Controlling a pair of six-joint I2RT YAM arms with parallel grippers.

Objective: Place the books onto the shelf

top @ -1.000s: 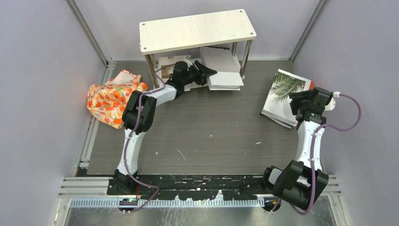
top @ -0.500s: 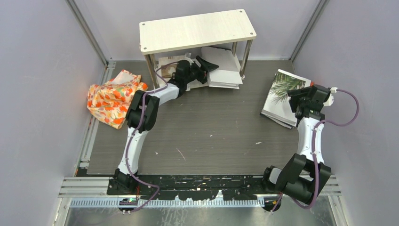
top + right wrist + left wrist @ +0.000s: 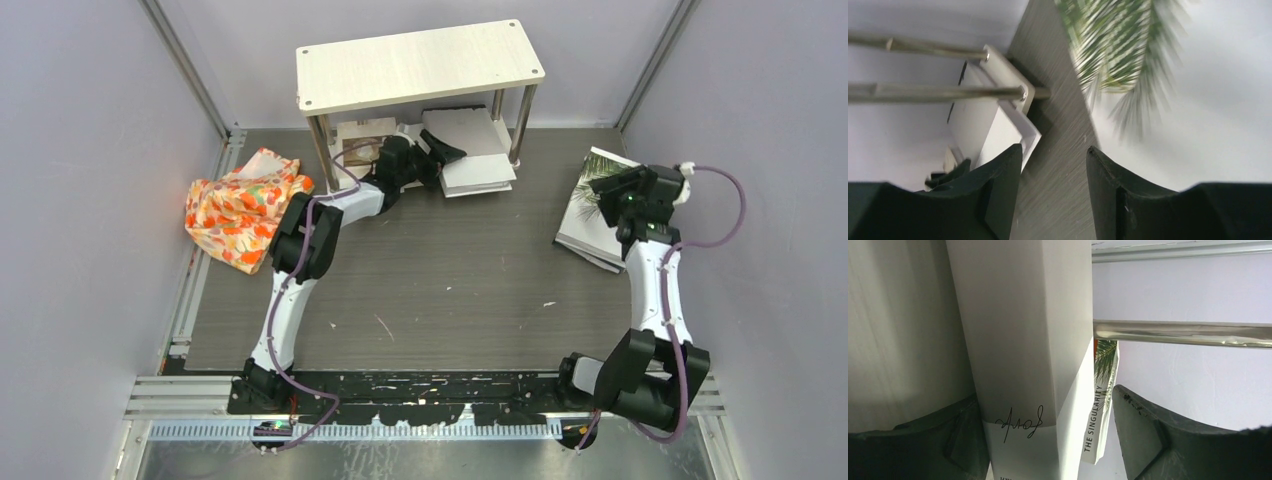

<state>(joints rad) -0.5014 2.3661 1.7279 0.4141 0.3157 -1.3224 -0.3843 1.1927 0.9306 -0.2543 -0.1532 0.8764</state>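
Observation:
The shelf [image 3: 420, 65] stands at the back of the table. Under its top board lies a grey-white book [image 3: 478, 160], its front sticking out, with a beige coffee-cup book [image 3: 362, 133] to the left of it. My left gripper [image 3: 440, 150] is open around the grey-white book's [image 3: 1023, 340] near edge. One finger [image 3: 963, 440] rests against it and the other [image 3: 1148, 440] stands apart. On the right, a palm-leaf book [image 3: 588, 228] lies flat on the table. My right gripper [image 3: 612, 193] hovers open and empty over its left edge [image 3: 1148, 75].
An orange-and-white floral cloth [image 3: 240, 210] is bunched at the table's left edge. The shelf's thin metal legs [image 3: 938, 92] stand around the grey-white book. Grey walls close in the table on three sides.
My left gripper has opened and let go of the grey-white book, which still lies partly under the top board. My right gripper has moved back and left over the palm-leaf book.

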